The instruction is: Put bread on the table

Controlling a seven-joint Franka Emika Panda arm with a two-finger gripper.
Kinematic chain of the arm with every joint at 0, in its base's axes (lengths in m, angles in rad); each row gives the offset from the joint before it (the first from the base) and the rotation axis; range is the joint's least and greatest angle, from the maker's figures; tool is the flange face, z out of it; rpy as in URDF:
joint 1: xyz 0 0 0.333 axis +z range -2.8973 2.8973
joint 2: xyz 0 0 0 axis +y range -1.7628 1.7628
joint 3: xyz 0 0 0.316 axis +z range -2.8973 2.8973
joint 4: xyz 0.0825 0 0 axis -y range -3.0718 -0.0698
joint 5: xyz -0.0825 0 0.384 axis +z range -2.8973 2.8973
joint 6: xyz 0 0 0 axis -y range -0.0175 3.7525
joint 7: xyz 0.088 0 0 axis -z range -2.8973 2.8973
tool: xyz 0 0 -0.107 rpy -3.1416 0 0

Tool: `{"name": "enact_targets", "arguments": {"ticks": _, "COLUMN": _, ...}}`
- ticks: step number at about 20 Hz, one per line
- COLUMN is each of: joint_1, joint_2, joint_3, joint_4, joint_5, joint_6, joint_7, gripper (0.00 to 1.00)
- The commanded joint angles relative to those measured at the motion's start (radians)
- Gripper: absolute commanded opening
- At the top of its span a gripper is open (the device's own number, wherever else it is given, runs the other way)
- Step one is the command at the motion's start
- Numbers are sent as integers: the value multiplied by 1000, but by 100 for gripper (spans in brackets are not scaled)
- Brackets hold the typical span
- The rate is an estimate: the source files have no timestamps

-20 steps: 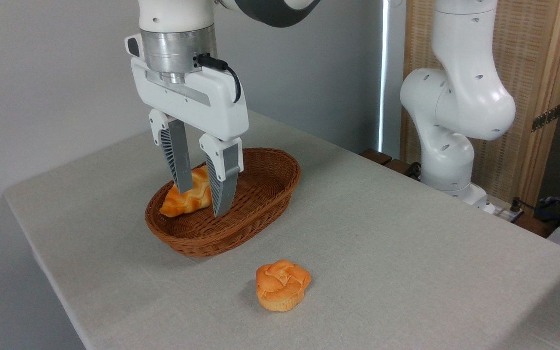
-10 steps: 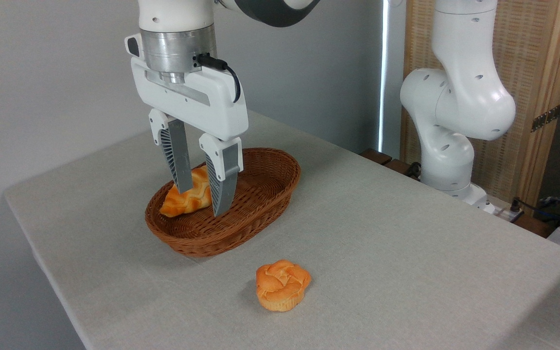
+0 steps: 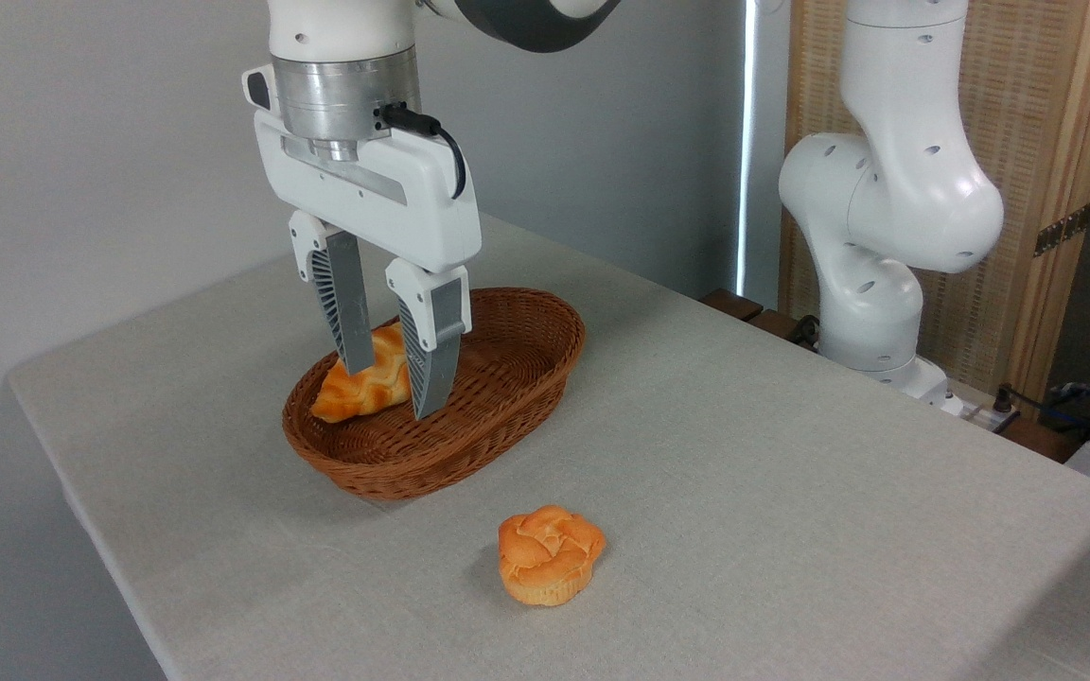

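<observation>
So the gripper [image 3: 392, 390] is hanging straight down over the wicker basket [image 3: 517, 374], fingers [image 3: 341, 312] on either side of the bread [image 3: 356, 390]. The jaws are wide open above the loaf, one finger on its far side and the other on its near side, and neither is touching the crust, so it's not grasping the bread. The left tapered end pokes out toward 9 o'clock from the fingers, tilted down a bit toward the basket floor. The loaf is sitting on the weave, the low end looks very close to the bottom.

The basket sits on the table [image 3: 744, 454] a bit to the 10 o'clock side of the middle. The little round bun [image 3: 550, 553] is out on the cloth at about 5 o'clock from the basket, near it but not touching, sitting upright.

The arm's base [image 3: 871, 284] stands off the table's edge at about 2 o'clock.
</observation>
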Motion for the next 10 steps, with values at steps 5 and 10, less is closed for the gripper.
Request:
{"name": "enact_targets", "arguments": {"ticks": 5, "joint_1": 4, "joint_2": -3, "joint_3": -7, "joint_4": 13, "joint_5": -8, "joint_6": -17, "joint_7": 4, "gripper": 100}}
{"name": "enact_targets", "arguments": {"ticks": 10, "joint_1": -1, "joint_2": -3, "joint_3": -12, "joint_4": 11, "joint_5": -8, "joint_6": -17, "joint_7": 6, "gripper": 100}}
